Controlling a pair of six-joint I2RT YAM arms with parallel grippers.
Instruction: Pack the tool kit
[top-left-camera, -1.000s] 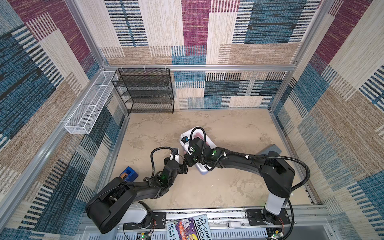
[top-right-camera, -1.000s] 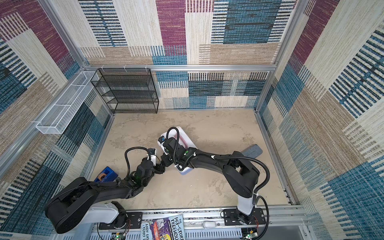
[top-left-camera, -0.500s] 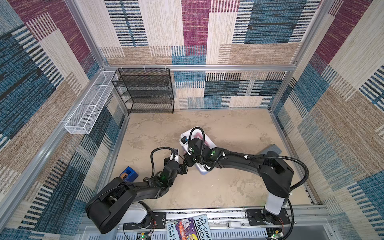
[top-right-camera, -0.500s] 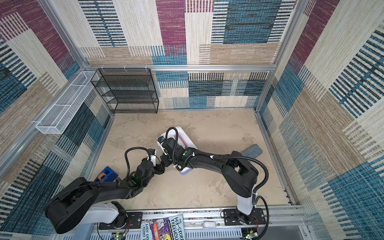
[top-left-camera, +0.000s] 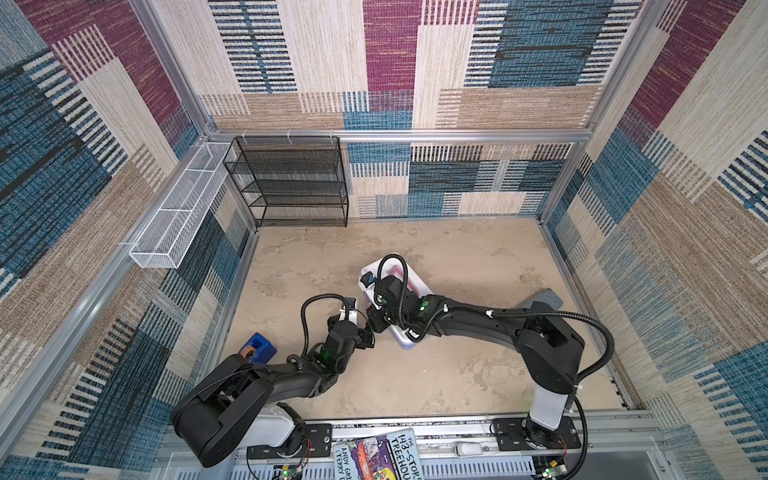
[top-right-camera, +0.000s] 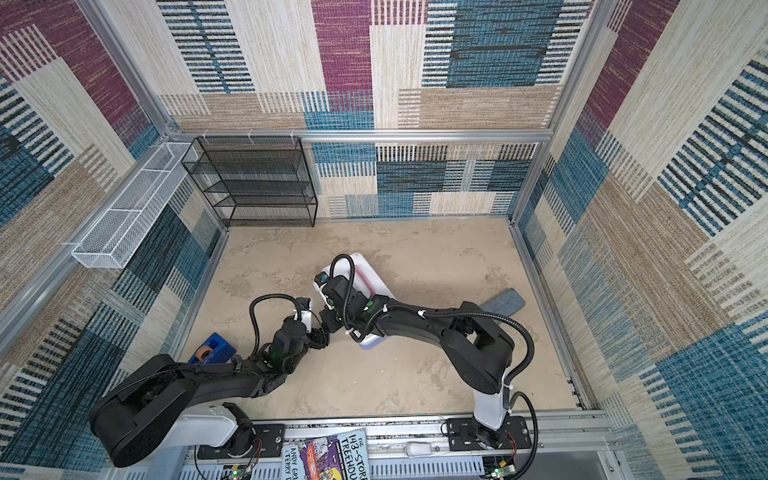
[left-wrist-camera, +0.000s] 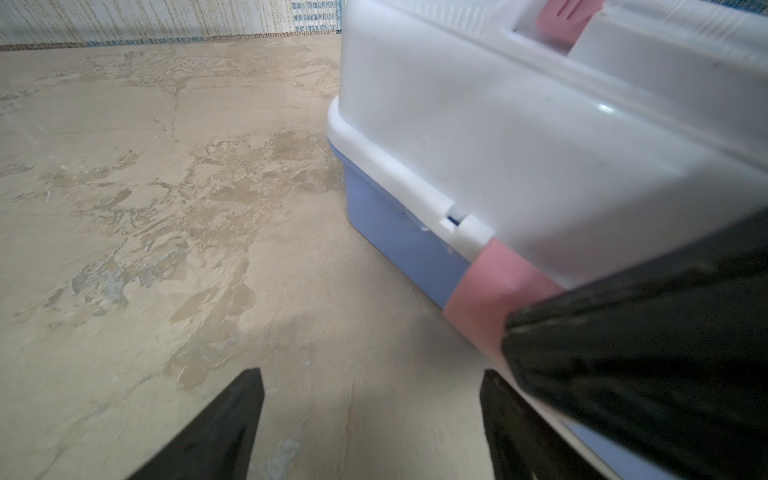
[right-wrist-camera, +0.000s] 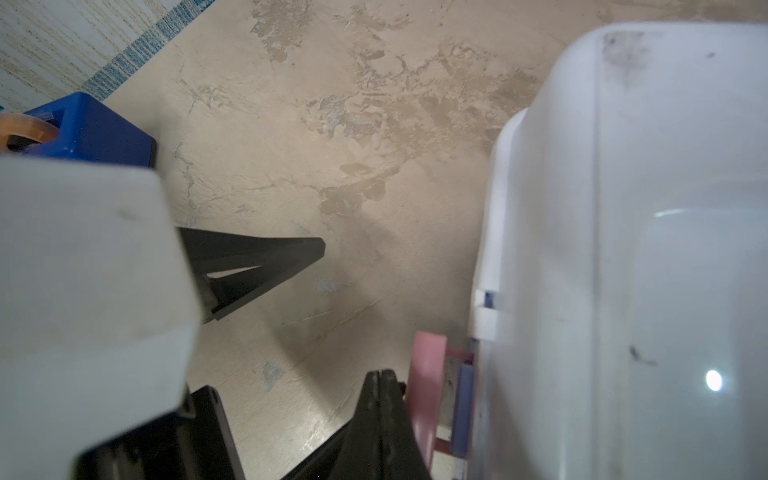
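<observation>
Pressing the pink latch (left-wrist-camera: 490, 291) flat on the closed toolbox (left-wrist-camera: 498, 124), which stands mid-surface (left-wrist-camera: 166, 208), should go best if the right gripper (right-wrist-camera: 380, 374), pressed together, pushes squarely while the left gripper (left-wrist-camera: 371, 374), spread and empty beside it, stays clear.

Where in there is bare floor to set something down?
Widest: the bare floor between the black rack and the toolbox, and on toward the grey pad. Also the patch in front of the toolbox, between left arm and right arm. Crowded: by the pink latch, where left tool and right tool meet.
</observation>
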